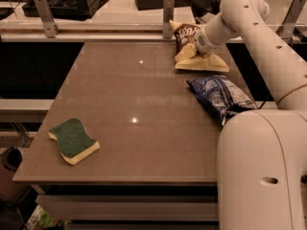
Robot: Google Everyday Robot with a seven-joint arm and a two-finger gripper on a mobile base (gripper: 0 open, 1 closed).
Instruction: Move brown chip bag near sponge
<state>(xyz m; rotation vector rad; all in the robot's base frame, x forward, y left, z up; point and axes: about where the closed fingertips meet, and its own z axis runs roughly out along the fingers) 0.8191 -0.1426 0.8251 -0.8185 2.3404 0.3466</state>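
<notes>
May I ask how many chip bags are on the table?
2: the brown chip bag at the far right, under the gripper; the blue-and-white chip bag just nearer. More may be hidden.

This looks like a work room, like an office or lab. A big brown table [120,85] stands in front, with more desks [120,12] and dark machines [72,4] behind it. The robot's gripper [198,49] is at the table's far right side.

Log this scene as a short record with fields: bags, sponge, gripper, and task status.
brown chip bag: far right of the table
gripper: at the brown chip bag
blue chip bag: right side, just nearer than the brown chip bag
sponge: near left corner, green side up
status: brown chip bag not yet near sponge
</notes>
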